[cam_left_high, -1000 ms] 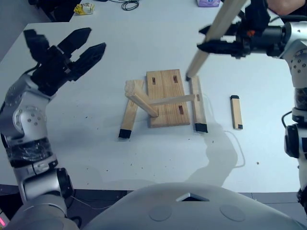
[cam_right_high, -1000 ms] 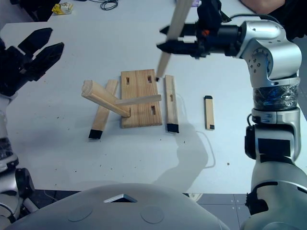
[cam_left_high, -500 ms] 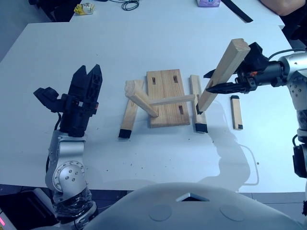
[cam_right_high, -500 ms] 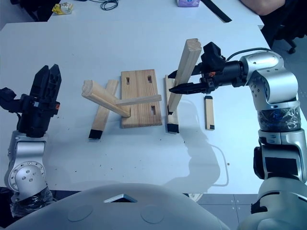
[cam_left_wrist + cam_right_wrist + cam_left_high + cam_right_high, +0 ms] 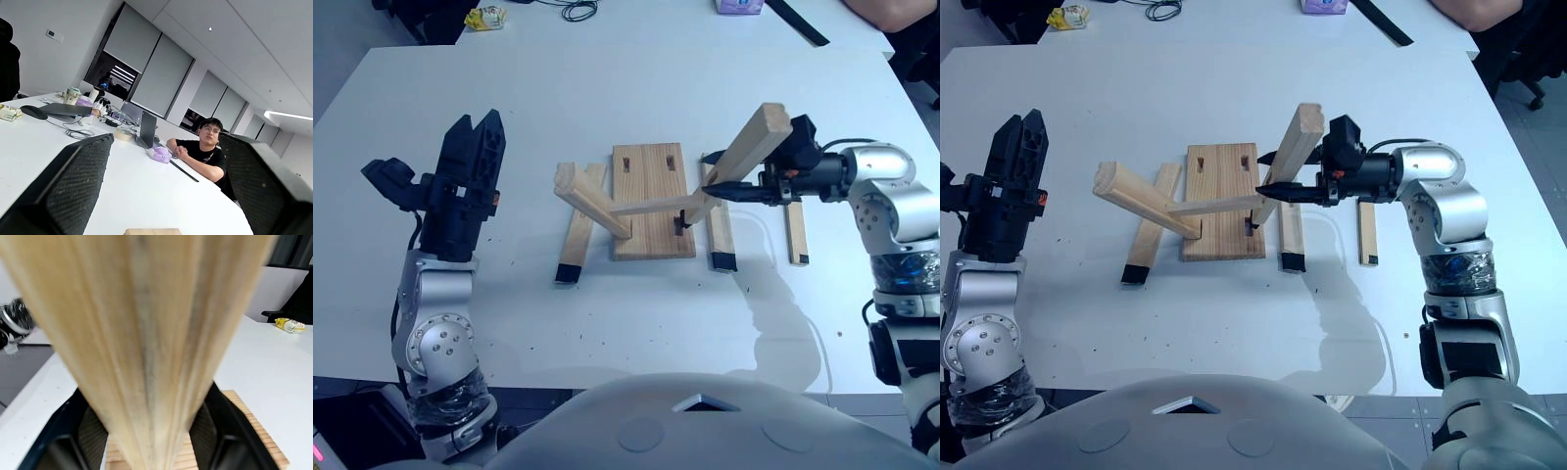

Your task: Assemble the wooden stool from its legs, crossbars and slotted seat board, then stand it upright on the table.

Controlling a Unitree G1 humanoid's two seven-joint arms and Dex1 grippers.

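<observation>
Slotted seat board lay flat on the white table. Canted leg stood in the board's near-left slot, leaning out leftward. A thin crossbar ran from it across the board. Right gripper pinched the held leg. That leg was tilted, its lower end at the board's near-right slot by the crossbar's end. Left flat leg and right flat leg lay beside the board's long edges. Short crossbar lay farther right. Left gripper was raised well left of the board, jaws parted and empty.
</observation>
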